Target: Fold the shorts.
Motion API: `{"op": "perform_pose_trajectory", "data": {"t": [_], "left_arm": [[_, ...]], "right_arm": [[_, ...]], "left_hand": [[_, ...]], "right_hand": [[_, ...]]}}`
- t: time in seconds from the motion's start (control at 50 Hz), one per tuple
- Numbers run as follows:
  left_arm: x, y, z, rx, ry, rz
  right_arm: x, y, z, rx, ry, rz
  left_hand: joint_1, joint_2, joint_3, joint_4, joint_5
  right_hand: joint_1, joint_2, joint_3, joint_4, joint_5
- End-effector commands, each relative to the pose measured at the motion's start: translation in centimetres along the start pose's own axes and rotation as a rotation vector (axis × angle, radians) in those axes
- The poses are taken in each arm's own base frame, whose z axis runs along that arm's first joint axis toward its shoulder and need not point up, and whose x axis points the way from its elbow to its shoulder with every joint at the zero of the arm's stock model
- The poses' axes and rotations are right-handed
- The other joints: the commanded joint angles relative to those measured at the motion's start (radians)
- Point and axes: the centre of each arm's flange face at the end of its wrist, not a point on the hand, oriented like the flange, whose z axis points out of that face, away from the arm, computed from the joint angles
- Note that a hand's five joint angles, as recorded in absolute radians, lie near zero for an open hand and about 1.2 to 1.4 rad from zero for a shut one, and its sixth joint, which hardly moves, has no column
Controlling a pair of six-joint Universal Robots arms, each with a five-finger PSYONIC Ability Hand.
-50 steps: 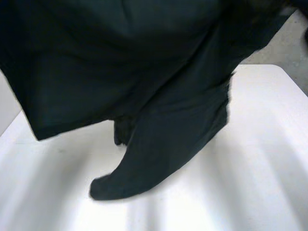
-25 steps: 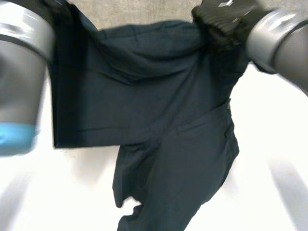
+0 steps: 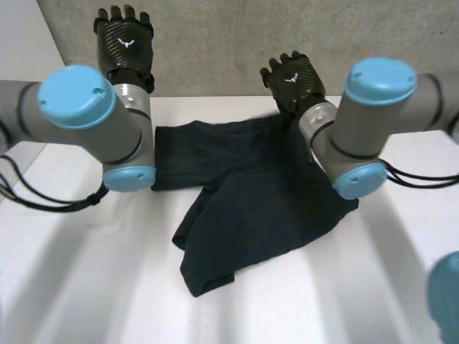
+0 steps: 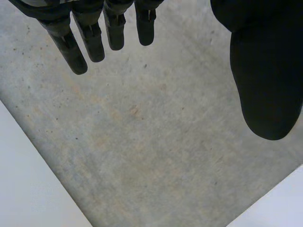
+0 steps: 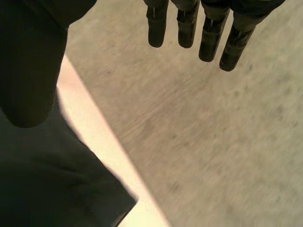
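Head view: the shorts (image 3: 244,208) lie crumpled on the table (image 3: 86,287), their far edge close along its far edge and one dark lobe reaching toward the near middle. We cannot tell waistband from leg hems in the folds. The left arm (image 3: 86,122) hides the shorts' left margin, and the right arm (image 3: 373,122) covers their far right part.

We see the left hand (image 3: 124,39) raised beyond the table's far edge, in front of the wall. The right hand (image 3: 292,77) is raised at that edge too, above the shorts' far right corner. Neither touches the cloth.

Left wrist view: the fingers (image 4: 66,45) hang straight and spread, the thumb (image 4: 265,85) well apart from them, and nothing is held. Beyond is the wall, with the table cut off at two corners.

Right wrist view: the fingers (image 5: 156,28) are likewise straight, the thumb (image 5: 28,71) apart, the hand empty. A corner of the shorts (image 5: 47,184) lies under the thumb, near the table's edge.

Bare table lies left, right and near of the shorts.
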Motion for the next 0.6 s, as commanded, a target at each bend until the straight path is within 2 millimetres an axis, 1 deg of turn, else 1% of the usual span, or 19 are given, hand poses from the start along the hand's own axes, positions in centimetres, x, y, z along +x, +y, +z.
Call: {"op": "perform_pose_trajectory", "data": {"t": [0.02, 0.04, 0.06, 0.1, 0.12, 0.14, 0.18, 0.2, 0.22, 0.26, 0.3, 0.34, 0.36, 0.42, 0.46, 0.52, 0.6], "left_arm": [[-1.1, -3.7, -8.0, -0.103, 0.136, -0.087], [-0.9, -3.8, -9.4, -0.133, 0.169, -0.091], [-0.6, -3.8, -12.0, -0.196, 0.233, -0.1], [-0.1, -3.7, -14.7, -0.266, 0.302, -0.109], [0.2, -3.5, -16.0, -0.308, 0.338, -0.113], [0.7, -2.9, -18.7, -0.397, 0.408, -0.127], [1.0, -2.4, -21.2, -0.492, 0.463, -0.149], [1.1, -2.1, -22.3, -0.538, 0.484, -0.163], [1.2, -1.6, -24.1, -0.625, 0.511, -0.208], [1.3, -0.9, -25.4, -0.711, 0.512, -0.258], [1.8, 0.4, -26.3, -0.799, 0.489, -0.32], [2.1, 1.0, -26.3, -0.826, 0.47, -0.359], [2.2, 1.1, -26.3, -0.834, 0.464, -0.371], [2.5, 1.6, -25.8, -0.838, 0.449, -0.383], [2.6, 2.1, -25.3, -0.841, 0.433, -0.385], [2.8, 2.7, -25.1, -0.855, 0.425, -0.377], [3.6, 3.4, -24.9, -0.859, 0.425, -0.372]], "right_arm": [[3.3, 0.8, -5.6, -0.223, -0.047, 0.095], [3.4, 1.3, -6.3, -0.253, -0.063, 0.094], [3.5, 2.3, -7.5, -0.31, -0.105, 0.083], [3.5, 3.2, -8.5, -0.352, -0.143, 0.068], [3.5, 4.5, -9.4, -0.398, -0.182, 0.052], [3.6, 5.1, -9.8, -0.415, -0.198, 0.041], [3.9, 6.6, -10.6, -0.452, -0.226, 0.022], [4.2, 7.8, -11.1, -0.469, -0.248, -0.009], [4.2, 8.4, -11.2, -0.472, -0.262, -0.026], [4.2, 9.4, -11.4, -0.47, -0.289, -0.06], [4.3, 11.3, -11.1, -0.458, -0.311, -0.094], [4.4, 12.5, -10.8, -0.446, -0.316, -0.098], [4.4, 13.5, -10.5, -0.431, -0.315, -0.091], [4.5, 14.2, -10.0, -0.395, -0.317, -0.087], [4.1, 14.7, -9.8, -0.37, -0.335, -0.074], [3.5, 15.4, -9.5, -0.364, -0.346, -0.062], [3.5, 15.7, -9.1, -0.351, -0.336, -0.065]], "left_hand": [[0.016, 0.006, -0.005, 0.002, -0.014], [0.025, 0.015, 0.003, 0.011, -0.005], [0.028, 0.018, 0.006, 0.014, -0.002], [0.028, 0.018, 0.006, 0.014, -0.002], [0.036, 0.027, 0.015, 0.023, 0.007], [0.045, 0.035, 0.024, 0.032, 0.016], [0.048, 0.038, 0.027, 0.035, 0.019], [0.051, 0.041, 0.03, 0.038, 0.022], [0.089, 0.079, 0.068, 0.076, 0.06], [0.127, 0.117, 0.106, 0.114, 0.098], [0.148, 0.138, 0.127, 0.135, 0.119], [0.183, 0.173, 0.162, 0.17, 0.154], [0.195, 0.185, 0.174, 0.182, 0.165], [0.198, 0.188, 0.177, 0.185, 0.169], [0.198, 0.188, 0.177, 0.185, 0.169], [0.192, 0.182, 0.171, 0.179, 0.163], [0.189, 0.179, 0.168, 0.176, 0.16]], "right_hand": [[-0.029, -0.051, -0.036, -0.061, -0.071], [-0.029, -0.051, -0.036, -0.061, -0.071], [-0.029, -0.051, -0.036, -0.061, -0.071], [-0.029, -0.051, -0.036, -0.061, -0.071], [-0.029, -0.051, -0.036, -0.061, -0.071], [-0.029, -0.051, -0.036, -0.061, -0.071], [-0.029, -0.051, -0.036, -0.061, -0.071], [-0.025, -0.047, -0.032, -0.056, -0.067], [-0.016, -0.038, -0.023, -0.047, -0.058], [0.007, -0.014, 0.0, -0.024, -0.034], [0.127, 0.106, 0.12, 0.096, 0.086], [0.224, 0.203, 0.217, 0.193, 0.183], [0.286, 0.264, 0.279, 0.254, 0.244], [0.374, 0.353, 0.367, 0.343, 0.333], [0.389, 0.367, 0.382, 0.358, 0.348], [0.404, 0.382, 0.396, 0.372, 0.362], [0.465, 0.444, 0.458, 0.434, 0.424]]}}
